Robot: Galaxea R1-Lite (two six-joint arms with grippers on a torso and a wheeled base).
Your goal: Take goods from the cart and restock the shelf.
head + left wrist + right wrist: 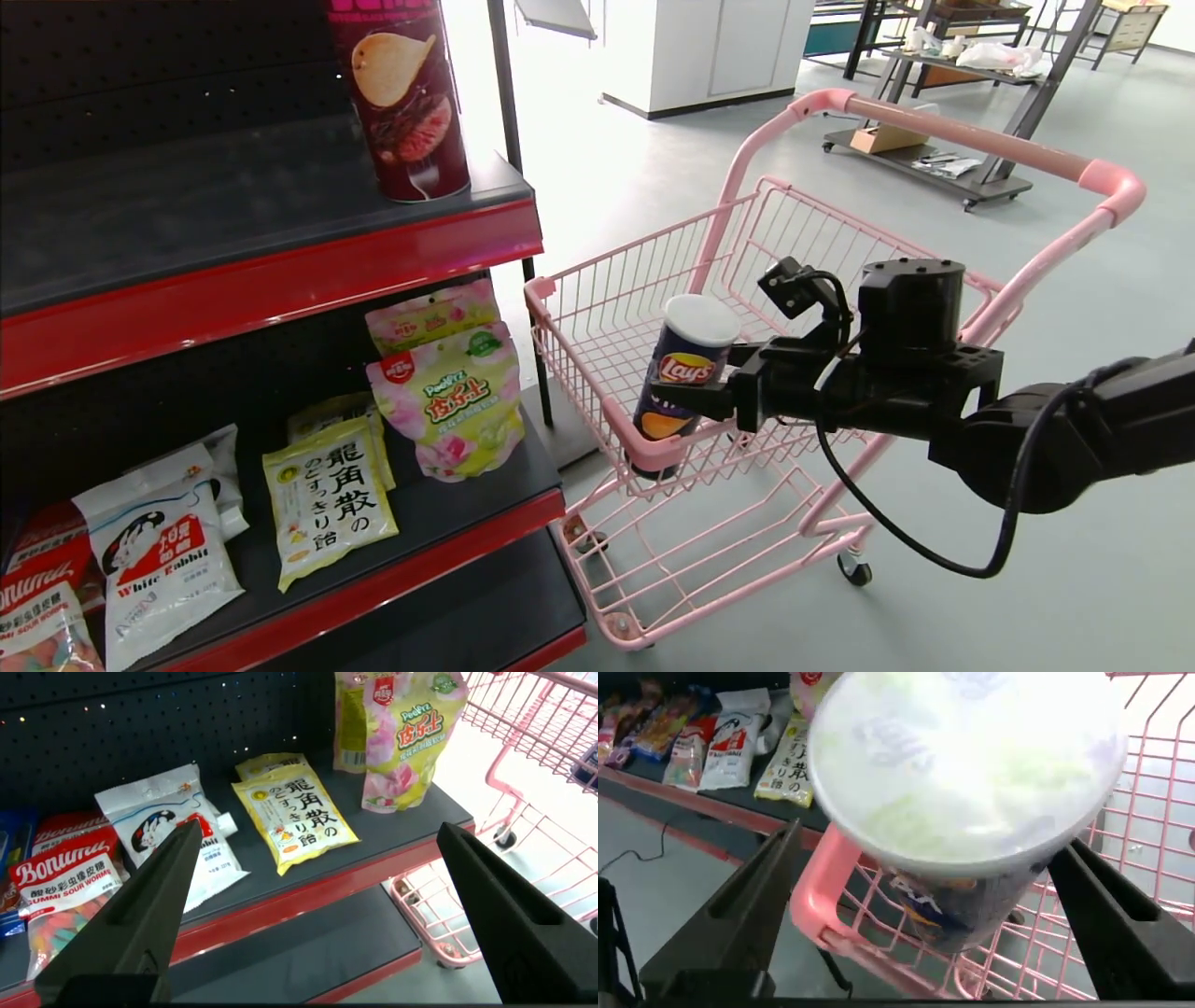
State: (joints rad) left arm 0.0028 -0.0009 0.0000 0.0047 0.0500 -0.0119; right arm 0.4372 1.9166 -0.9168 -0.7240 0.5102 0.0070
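Head view: right end effector (pixel 695 399) nearest, open round an upright potato chip can (pixel 689 350), slightly tilted, base at the pink cart's rim (pixel 539 291). Upper shelf (pixel 187 205) lies left and higher, with bare board beside the maroon chip can (pixel 401 93).
Left wrist view: left end effector (pixel 318 915) spread wide, empty, over candy bags (pixel 294 812).
Right wrist view: lid (pixel 962 761) between the fingers; the base probably must clear the rim first.
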